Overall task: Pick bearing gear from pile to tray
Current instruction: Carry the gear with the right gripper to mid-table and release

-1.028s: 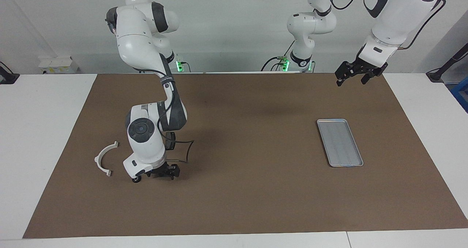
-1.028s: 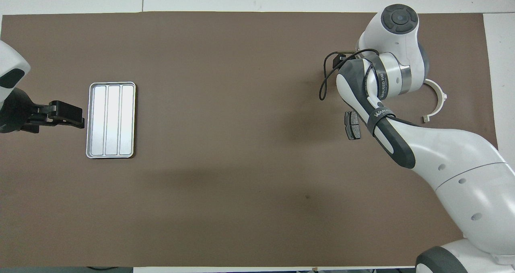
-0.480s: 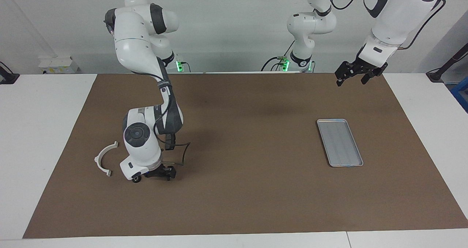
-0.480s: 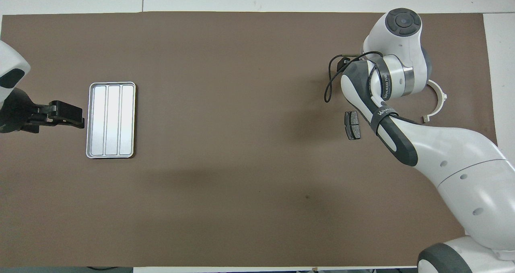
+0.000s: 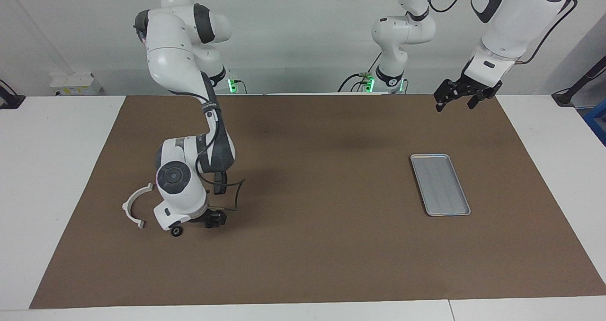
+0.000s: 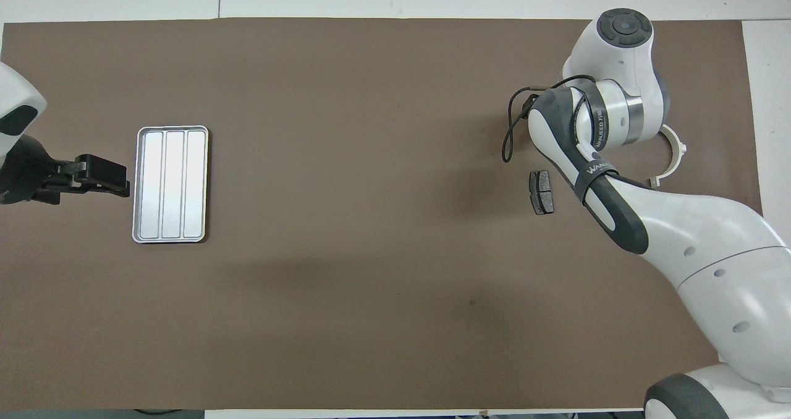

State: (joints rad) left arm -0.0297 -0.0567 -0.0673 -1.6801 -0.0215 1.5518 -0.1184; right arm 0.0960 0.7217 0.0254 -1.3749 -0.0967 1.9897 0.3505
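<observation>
The right arm is bent low at the lower left of the facing view, its right gripper (image 5: 207,220) nearly on the brown mat (image 5: 322,245), fingers apart with nothing between them that can be made out. Right beside its wrist sits a small black round piece (image 5: 176,231), probably the bearing gear. The white half-ring plastic arc (image 5: 135,204) lies just beside that, and a dark grey pad-shaped plate (image 6: 542,191) shows at the right of the overhead view.

Best bet: centre the fingers over the round piece, come straight down, squeeze gently. It's small and could roll or skid on the mat.

The shallow silver-grey ridged metal tray (image 5: 440,184) sits empty at centre right of the facing view, well apart. The left gripper (image 5: 458,97) waits near the mat's upper right corner, fingers apart.

The white desk (image 5: 57,169) carries the mat; pale wall at the top of the frame.
</observation>
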